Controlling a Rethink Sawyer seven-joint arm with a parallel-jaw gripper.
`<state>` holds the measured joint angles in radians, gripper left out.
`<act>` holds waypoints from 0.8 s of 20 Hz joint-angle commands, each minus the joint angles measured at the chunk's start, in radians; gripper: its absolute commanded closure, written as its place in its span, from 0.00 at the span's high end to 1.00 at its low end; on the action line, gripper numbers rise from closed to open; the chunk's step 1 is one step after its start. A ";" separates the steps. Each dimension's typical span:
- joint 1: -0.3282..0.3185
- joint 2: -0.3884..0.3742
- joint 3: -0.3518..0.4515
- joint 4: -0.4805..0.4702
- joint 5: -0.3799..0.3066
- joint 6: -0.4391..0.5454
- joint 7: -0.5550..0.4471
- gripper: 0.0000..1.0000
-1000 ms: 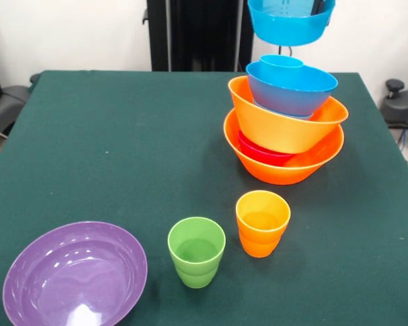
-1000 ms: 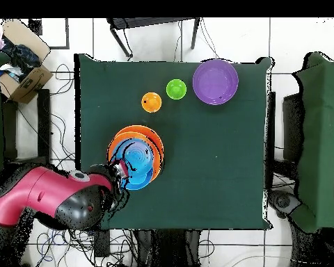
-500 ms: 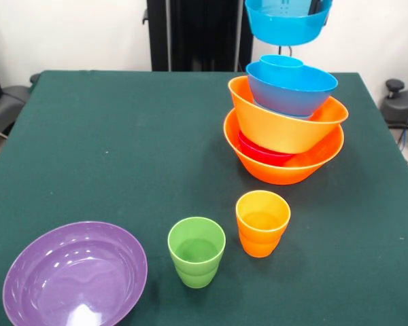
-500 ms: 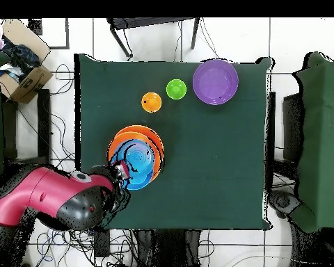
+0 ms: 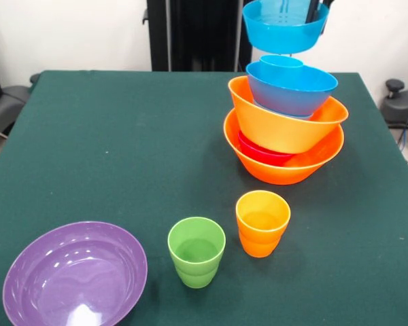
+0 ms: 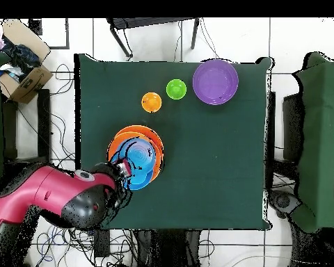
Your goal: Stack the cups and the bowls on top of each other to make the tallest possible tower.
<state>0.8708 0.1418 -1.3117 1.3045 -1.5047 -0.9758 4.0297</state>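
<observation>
Tower (image 5: pixel 284 129) sits at the right rear of the bench (image 5: pixel 109 149) in my front view; base is a large orange bowl (image 5: pixel 285 159), a red bowl (image 5: pixel 262 153) nested in it, a second orange bowl (image 5: pixel 285 122) tilted on top, then a blue bowl (image 5: pixel 291 87) with a blue cup (image 5: pixel 281 63) poking out of it; stack leans. Another blue bowl (image 5: pixel 284 26) hangs in the air directly above the tower, clear of it, not touching the blue cup; claw (image 5: pixel 316 5) has it by the rim at the top edge, only a dark bit of it shows, so I read it as clamped on that bowl. Overhead I see the red arm (image 6: pixel 44 198) reaching in beside the tower (image 6: pixel 136 156). Loose pieces near the front edge: orange cup (image 5: pixel 262 223) and green cup (image 5: pixel 196 252) upright, near each other but apart; purple bowl (image 5: pixel 75 275) at the front left corner, upright, well apart from the tower.
</observation>
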 commanded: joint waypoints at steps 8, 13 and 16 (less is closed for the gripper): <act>-0.022 0.024 0.226 0.012 0.052 0.117 -0.160 0.00; -0.021 0.029 0.228 0.003 0.052 0.123 -0.151 0.00; -0.019 0.035 0.228 0.003 0.054 0.127 -0.145 0.00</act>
<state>0.8705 0.1439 -1.2823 1.3061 -1.4910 -0.9546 4.0297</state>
